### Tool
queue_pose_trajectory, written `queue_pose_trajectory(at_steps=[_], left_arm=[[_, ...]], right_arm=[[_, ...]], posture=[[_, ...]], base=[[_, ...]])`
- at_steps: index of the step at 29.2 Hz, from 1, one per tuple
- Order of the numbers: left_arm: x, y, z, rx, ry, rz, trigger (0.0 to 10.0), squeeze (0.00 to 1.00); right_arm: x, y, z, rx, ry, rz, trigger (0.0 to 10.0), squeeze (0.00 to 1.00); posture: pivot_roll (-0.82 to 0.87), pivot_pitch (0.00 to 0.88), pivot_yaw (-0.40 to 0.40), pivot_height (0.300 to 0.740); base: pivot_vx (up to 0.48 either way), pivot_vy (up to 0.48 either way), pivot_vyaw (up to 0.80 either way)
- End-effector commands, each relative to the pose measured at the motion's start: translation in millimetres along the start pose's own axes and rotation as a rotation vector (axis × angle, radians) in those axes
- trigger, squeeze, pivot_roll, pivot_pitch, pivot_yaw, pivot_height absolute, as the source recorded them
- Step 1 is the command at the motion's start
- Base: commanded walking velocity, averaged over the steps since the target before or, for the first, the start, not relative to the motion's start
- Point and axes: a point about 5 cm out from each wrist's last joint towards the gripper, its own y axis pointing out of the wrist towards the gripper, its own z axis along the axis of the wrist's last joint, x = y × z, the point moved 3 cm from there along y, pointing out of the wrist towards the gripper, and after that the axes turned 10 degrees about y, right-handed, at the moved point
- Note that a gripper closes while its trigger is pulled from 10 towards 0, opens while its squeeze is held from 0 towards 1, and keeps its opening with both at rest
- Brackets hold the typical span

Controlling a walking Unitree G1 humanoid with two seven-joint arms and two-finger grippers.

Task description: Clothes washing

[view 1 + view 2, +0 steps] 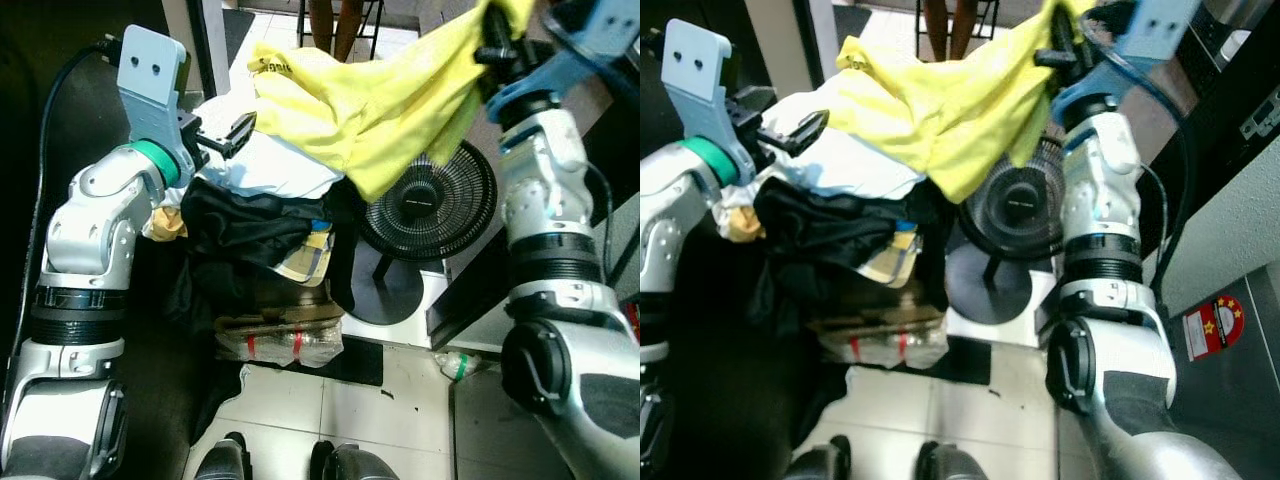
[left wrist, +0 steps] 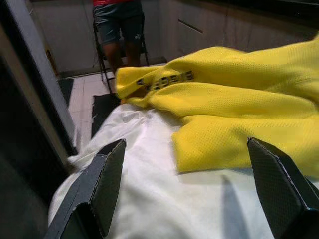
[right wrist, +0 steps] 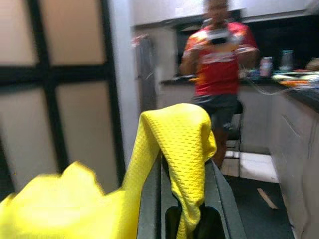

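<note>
The right gripper (image 1: 495,40), raised at about 1 o'clock in the head views, is clamped on a yellow shirt (image 1: 370,110); the right wrist view shows the mesh fabric (image 3: 182,149) pinched between the two closed fingers (image 3: 149,199) and draped over their tips. The shirt hangs from that grip and spreads down toward 11 o'clock, its lower part lying over a heap of laundry.

The left gripper (image 1: 225,135), at about 10 o'clock, hovers with fingers spread and nothing between them, just above a white garment (image 1: 270,165) on top of the heap. In the left wrist view the parted fingers (image 2: 107,179) frame the white cloth (image 2: 149,199), with the yellow shirt (image 2: 229,109) overlapping it beyond.

Below the white garment lie black clothes (image 1: 240,225) and a yellow checked piece (image 1: 310,255). A black fan (image 1: 435,200) stands just beside the heap at 3 o'clock of it, partly behind the shirt. A clear bag (image 1: 280,345) sits on the tiled floor (image 1: 330,410) under the heap.

A person in a red shirt (image 3: 219,59) stands in the background, blurred.
</note>
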Motion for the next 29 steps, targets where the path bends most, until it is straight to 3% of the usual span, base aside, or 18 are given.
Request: queue_pose_trajectory(at_steps=[1, 2, 4, 5, 6, 8, 12, 15, 16, 17, 19, 20, 21, 24, 25, 27, 28, 29], left_arm=[[3.2, -0.9, -2, -0.011, 0.006, -0.007, 10.0, 0.0], [3.2, -0.9, -2, -0.011, 0.006, -0.007, 10.0, 0.0], [3.0, -2.6, -2, -0.013, 0.008, -0.005, 10.0, 0.0], [3.0, -2.6, -2, -0.013, 0.008, -0.005, 10.0, 0.0], [2.3, -4.5, -3, -0.019, 0.011, -0.001, 10.0, 0.0], [2.3, -4.5, -3, -0.019, 0.011, -0.001, 10.0, 0.0], [1.7, -5.8, -4, -0.022, 0.011, 0.007, 10.0, 0.0], [2.2, -6.1, -5, -0.024, 0.01, 0.009, 10.0, 0.0], [2.9, -6.5, -6, -0.025, 0.009, 0.01, 10.0, 0.0], [2.9, -6.5, -6, -0.025, 0.009, 0.01, 10.0, 0.0], [2.4, -8.5, -7, -0.026, 0.007, 0.019, 10.0, 0.0], [2.4, -8.5, -7, -0.026, 0.007, 0.019, 10.0, 0.0], [1.5, -9.9, -7, -0.027, 0.006, 0.023, 10.0, 0.0], [1.5, -9.9, -7, -0.027, 0.006, 0.023, 10.0, 0.0], [0.5, -11.3, -9, -0.031, 0.006, 0.027, 10.0, 0.0], [0.5, -11.3, -9, -0.031, 0.006, 0.027, 10.0, 0.0], [0.2, -12.1, -10, -0.035, 0.005, 0.029, 10.0, 0.0], [0.2, -12.1, -10, -0.035, 0.005, 0.029, 10.0, 0.0]], right_arm=[[-21.0, 7.5, -9, -0.044, -0.021, 0.087, 10.0, 0.0], [-21.0, 7.5, -9, -0.044, -0.021, 0.087, 10.0, 0.0], [-58.5, 23.4, -6, -0.007, 0.024, 0.182, 10.0, 0.0], [-58.5, 23.4, -6, -0.007, 0.024, 0.182, 10.0, 0.0], [-88.5, 37.9, 2, 0.037, 0.075, 0.241, 10.0, 0.0], [-88.5, 37.9, 2, 0.037, 0.075, 0.241, 10.0, 0.0], [-120.0, 51.6, 12, 0.076, 0.13, 0.298, 10.0, 0.0], [-127.3, 55.1, 15, 0.089, 0.154, 0.304, 10.0, 0.0], [-137.1, 56.9, 13, 0.079, 0.155, 0.326, 10.0, 0.0], [-137.1, 56.9, 13, 0.079, 0.155, 0.326, 10.0, 0.0], [-156.6, 48.5, -15, -0.03, 0.131, 0.422, 10.0, 0.0], [-156.6, 48.5, -15, -0.03, 0.131, 0.422, 10.0, 0.0], [-163.5, 41.0, -31, -0.093, 0.116, 0.472, 10.0, 0.0], [-163.5, 41.0, -31, -0.093, 0.116, 0.472, 10.0, 0.0], [-169.3, 27.3, -54, -0.168, 0.101, 0.539, 10.0, 0.0], [-169.3, 27.3, -54, -0.168, 0.101, 0.539, 10.0, 0.0], [-171.6, 9.6, -77, -0.243, 0.069, 0.606, 10.0, 0.0], [-171.6, 9.6, -77, -0.243, 0.069, 0.606, 10.0, 0.0]], posture=[[0.09, 0.107, -0.002, 0.74], [0.09, 0.107, -0.002, 0.74], [0.11, 0.11, -0.007, 0.74], [0.11, 0.11, -0.007, 0.74], [0.12, 0.11, -0.016, 0.74], [0.12, 0.11, -0.016, 0.74], [0.12, 0.111, -0.026, 0.74], [0.13, 0.109, -0.035, 0.74], [0.13, 0.108, -0.041, 0.74], [0.13, 0.108, -0.041, 0.74], [0.14, 0.111, -0.05, 0.74], [0.14, 0.111, -0.05, 0.74], [0.14, 0.111, -0.05, 0.74], [0.14, 0.111, -0.05, 0.74], [0.13, 0.112, -0.05, 0.74], [0.13, 0.112, -0.05, 0.74], [0.13, 0.112, -0.05, 0.74], [0.13, 0.112, -0.05, 0.74]], base=[[0.0, 0.0, 0.0], [0.0, 0.0, 0.0], [0.0, 0.0, 0.0], [0.0, 0.0, 0.0], [0.0, 0.0, 0.0], [0.0, 0.0, 0.0], [0.0, 0.0, 0.0], [0.0, 0.0, 0.0], [0.0, 0.0, 0.0], [0.0, 0.0, 0.0], [0.0, 0.0, 0.0], [0.0, 0.0, 0.0], [0.0, 0.0, 0.0], [0.0, 0.0, 0.0], [0.0, 0.0, 0.0], [0.0, 0.0, 0.0], [0.0, 0.0, 0.0], [0.0, 0.0, 0.0]])
